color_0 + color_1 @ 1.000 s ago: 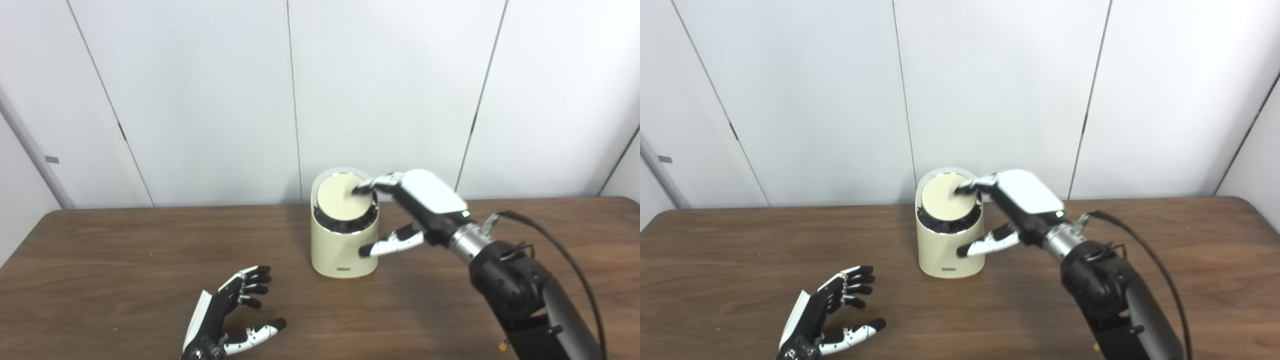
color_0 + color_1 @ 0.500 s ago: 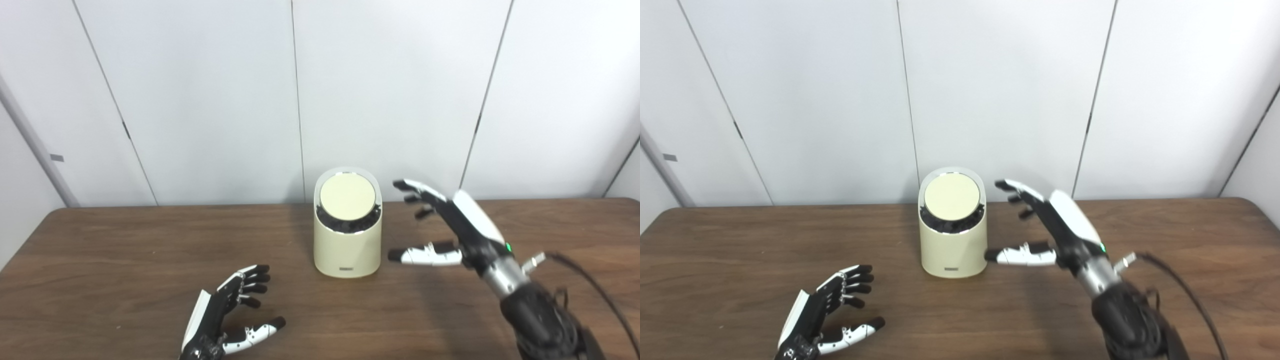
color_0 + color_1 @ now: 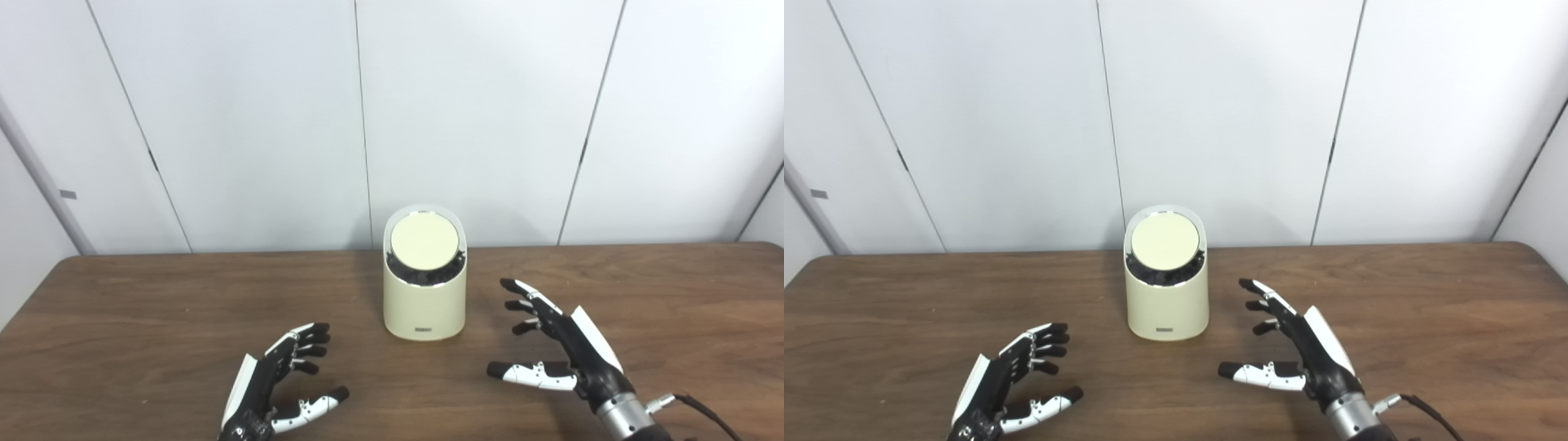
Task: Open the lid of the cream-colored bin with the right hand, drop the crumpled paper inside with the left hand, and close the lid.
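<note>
The cream-colored bin (image 3: 424,288) stands at 12 o'clock on the counter (image 3: 122,306), its lid (image 3: 424,241) down. Left robot hand (image 3: 275,392) and right robot hand (image 3: 560,349) rest spread and empty; no crumpled paper shows. The task looks finished.

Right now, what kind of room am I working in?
Probably a bare lab or test room, not a home. A brown wooden table stands against plain white wall panels, and on it is only a cream-colored bin, with an open robot hand either side.
</note>
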Robot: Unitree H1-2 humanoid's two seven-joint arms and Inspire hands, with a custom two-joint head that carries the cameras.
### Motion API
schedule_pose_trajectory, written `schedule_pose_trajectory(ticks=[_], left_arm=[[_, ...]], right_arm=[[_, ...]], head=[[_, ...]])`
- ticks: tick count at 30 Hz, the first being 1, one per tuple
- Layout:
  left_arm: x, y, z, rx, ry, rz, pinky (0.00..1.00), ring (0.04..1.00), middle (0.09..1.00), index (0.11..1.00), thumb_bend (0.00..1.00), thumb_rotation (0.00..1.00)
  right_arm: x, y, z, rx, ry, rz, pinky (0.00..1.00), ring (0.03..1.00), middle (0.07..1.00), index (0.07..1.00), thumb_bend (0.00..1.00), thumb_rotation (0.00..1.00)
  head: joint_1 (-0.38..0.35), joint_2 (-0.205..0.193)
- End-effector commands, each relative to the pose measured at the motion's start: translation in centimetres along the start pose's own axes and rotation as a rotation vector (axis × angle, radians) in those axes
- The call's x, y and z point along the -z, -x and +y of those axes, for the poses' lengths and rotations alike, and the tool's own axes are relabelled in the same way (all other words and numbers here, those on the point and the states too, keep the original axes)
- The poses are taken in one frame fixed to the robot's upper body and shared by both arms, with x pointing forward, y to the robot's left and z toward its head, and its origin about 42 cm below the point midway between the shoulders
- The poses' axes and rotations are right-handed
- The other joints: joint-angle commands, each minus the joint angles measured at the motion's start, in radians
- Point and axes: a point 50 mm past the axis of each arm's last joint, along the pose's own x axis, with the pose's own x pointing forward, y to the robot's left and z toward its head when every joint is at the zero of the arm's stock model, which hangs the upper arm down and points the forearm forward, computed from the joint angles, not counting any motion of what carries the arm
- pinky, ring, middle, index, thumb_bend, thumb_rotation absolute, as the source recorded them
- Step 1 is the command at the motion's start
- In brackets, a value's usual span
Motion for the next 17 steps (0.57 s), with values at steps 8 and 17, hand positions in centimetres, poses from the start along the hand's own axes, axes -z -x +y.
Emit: schedule_pose_trajectory(ticks=[8,17], left_arm=[[-2.8,-2.0,1.1,-0.012,0.013,-0.123,0.60,0.720,0.776,0.802,0.70,0.11],[-4.2,-3.0,1.6,-0.002,0.045,-0.141,0.61,0.738,0.795,0.825,0.71,0.12]], right_arm=[[-0.8,-0.4,-0.7,0.045,-0.009,-0.075,0.67,0.816,0.892,0.891,0.73,0.45],[-0.8,-0.1,-0.7,0.059,-0.024,-0.079,0.69,0.818,0.892,0.888,0.71,0.42]], head=[[-0.008,0.015],[-0.015,0.018]])
